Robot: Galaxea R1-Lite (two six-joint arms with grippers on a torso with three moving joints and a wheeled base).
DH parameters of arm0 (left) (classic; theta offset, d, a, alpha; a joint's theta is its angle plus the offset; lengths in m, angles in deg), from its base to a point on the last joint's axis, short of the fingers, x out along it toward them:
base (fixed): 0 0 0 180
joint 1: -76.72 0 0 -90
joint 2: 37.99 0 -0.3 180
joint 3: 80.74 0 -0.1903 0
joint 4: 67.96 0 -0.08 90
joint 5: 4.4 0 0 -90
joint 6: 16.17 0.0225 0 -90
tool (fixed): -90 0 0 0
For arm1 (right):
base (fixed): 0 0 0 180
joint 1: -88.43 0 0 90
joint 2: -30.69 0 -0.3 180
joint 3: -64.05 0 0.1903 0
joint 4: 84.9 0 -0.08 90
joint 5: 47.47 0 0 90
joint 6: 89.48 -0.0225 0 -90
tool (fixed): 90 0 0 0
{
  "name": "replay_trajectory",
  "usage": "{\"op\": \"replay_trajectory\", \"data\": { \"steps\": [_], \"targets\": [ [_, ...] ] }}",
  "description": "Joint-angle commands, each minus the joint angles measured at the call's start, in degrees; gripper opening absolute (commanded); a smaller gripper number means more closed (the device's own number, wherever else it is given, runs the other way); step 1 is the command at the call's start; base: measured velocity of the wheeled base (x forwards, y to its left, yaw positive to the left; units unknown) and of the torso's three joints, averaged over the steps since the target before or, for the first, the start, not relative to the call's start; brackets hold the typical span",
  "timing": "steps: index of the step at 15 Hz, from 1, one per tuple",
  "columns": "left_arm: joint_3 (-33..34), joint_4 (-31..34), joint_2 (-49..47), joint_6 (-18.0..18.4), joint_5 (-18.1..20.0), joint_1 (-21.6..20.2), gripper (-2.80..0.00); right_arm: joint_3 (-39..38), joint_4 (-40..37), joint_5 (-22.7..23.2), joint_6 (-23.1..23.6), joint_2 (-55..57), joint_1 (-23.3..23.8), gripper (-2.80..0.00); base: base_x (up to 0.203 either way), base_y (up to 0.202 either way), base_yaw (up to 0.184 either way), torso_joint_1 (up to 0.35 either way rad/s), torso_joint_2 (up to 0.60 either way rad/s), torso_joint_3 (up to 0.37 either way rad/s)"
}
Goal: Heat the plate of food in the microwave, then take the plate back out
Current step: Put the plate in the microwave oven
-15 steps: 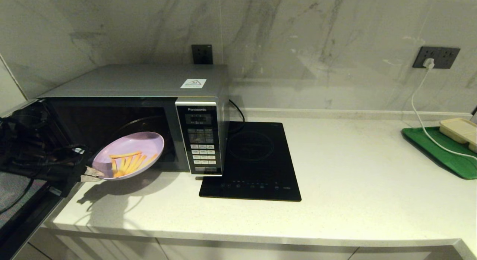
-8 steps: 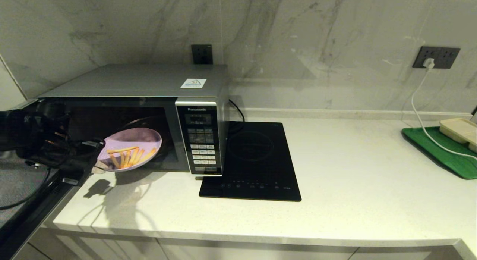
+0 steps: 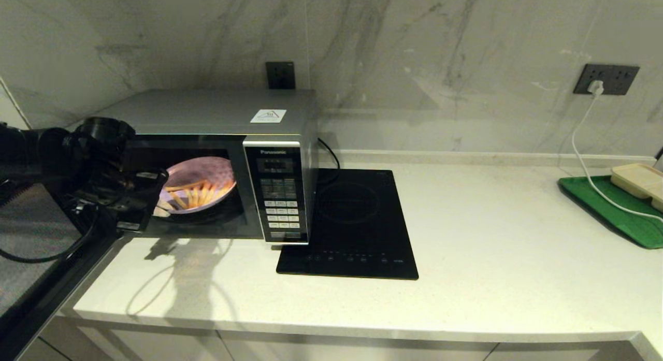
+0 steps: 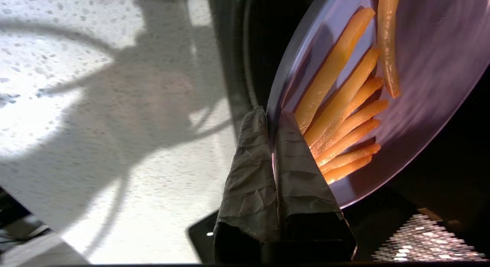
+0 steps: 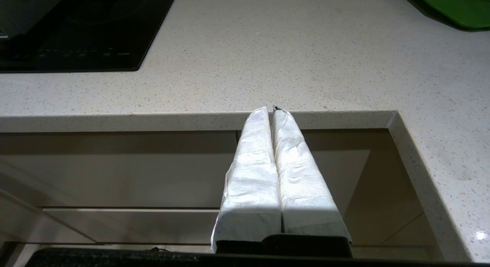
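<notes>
Lilac plate (image 3: 199,191) with orange-yellow fries (image 3: 197,193) inside the lit opening of the microwave (image 3: 207,164), tilted, far rim higher than near rim. Held at its near-left rim by the left gripper (image 3: 161,210), cloth-wrapped fingers (image 4: 249,171) pinched tight on the edge, one above and one below. Not clear whether the plate's underside touches the floor of the microwave. Fries bunched side by side toward the gripped edge, one lying apart across the middle of the plate.

Silver-grey microwave at the back-left of the table (image 3: 466,247), door swung open to the left, keypad panel (image 3: 279,195) on its right face, small white sticker (image 3: 268,115) on top. Flat black cooktop (image 3: 352,226) touching or just beside the microwave's right side, reaching toward the front edge. Green tray (image 3: 611,211) at the far right edge, carrying a beige container (image 3: 639,179); white cable (image 3: 585,159) trailing from the wall socket (image 3: 606,80) across the tray.

Right gripper (image 5: 272,110) parked in front of and above the table's front edge, fingers (image 5: 252,175) pressed together with nothing between them. Outside the head view.
</notes>
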Motion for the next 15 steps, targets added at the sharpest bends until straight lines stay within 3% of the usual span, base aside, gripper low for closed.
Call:
{"op": "replay_trajectory", "data": {
  "steps": [1, 13, 15],
  "targets": [
    [-4.0, 2.3, -2.3, -2.7, -0.9, 2.0, -2.8, 0.0, 0.0, 0.0, 0.0, 0.0, 0.0, -2.8, 0.0, 0.0, 0.0, 0.0, 0.0, 0.0],
    [-4.6, -1.4, -6.5, -2.8, -0.3, 1.6, -2.8, 0.0, 0.0, 0.0, 0.0, 0.0, 0.0, -2.8, 0.0, 0.0, 0.0, 0.0, 0.0, 0.0],
    [-4.6, -2.4, -6.4, -2.4, 1.6, 1.1, -2.8, 0.0, 0.0, 0.0, 0.0, 0.0, 0.0, -2.8, 0.0, 0.0, 0.0, 0.0, 0.0, 0.0]
  ]
}}
